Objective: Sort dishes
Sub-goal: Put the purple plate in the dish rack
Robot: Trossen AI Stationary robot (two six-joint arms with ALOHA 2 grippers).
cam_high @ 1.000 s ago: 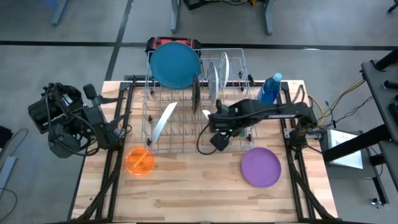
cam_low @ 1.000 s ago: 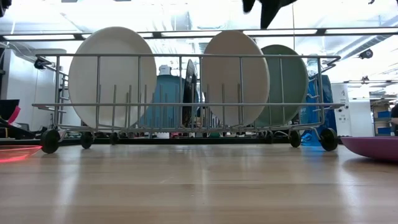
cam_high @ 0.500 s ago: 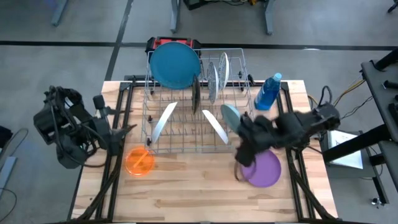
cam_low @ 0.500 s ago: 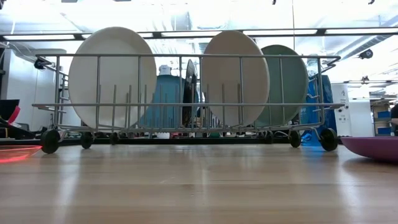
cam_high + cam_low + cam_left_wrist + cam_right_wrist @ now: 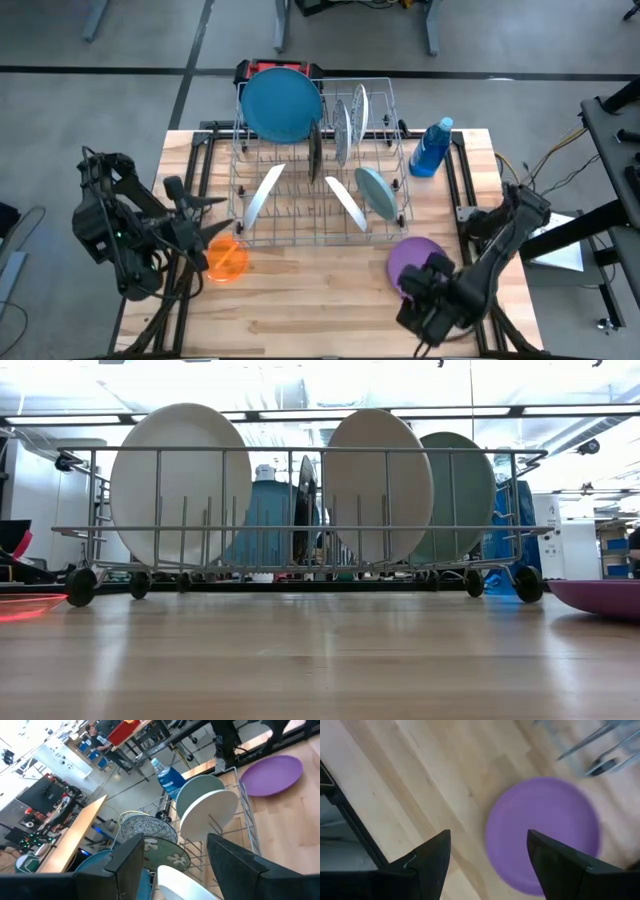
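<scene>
While most plates stand in the rack (image 5: 395,100), the purple plate (image 5: 412,258) at lower right and orange plate (image 5: 225,258) at lower left lie on the table. Right gripper (image 5: 487,865) hovers over the purple plate, open and empty; left gripper (image 5: 175,865) is also open, empty.

Hidden and cut-off parts around the rack

The right arm (image 5: 470,285) is covering the purple plate's (image 5: 412,260) near half in the high view, and the low view's edge is cropping that plate. The orange plate (image 5: 25,606) is showing there only as a sliver. The rack (image 5: 300,528) is masking the blue plate (image 5: 262,525), and the bottle (image 5: 505,540) is peeking from behind the teal plate (image 5: 462,495).
</scene>
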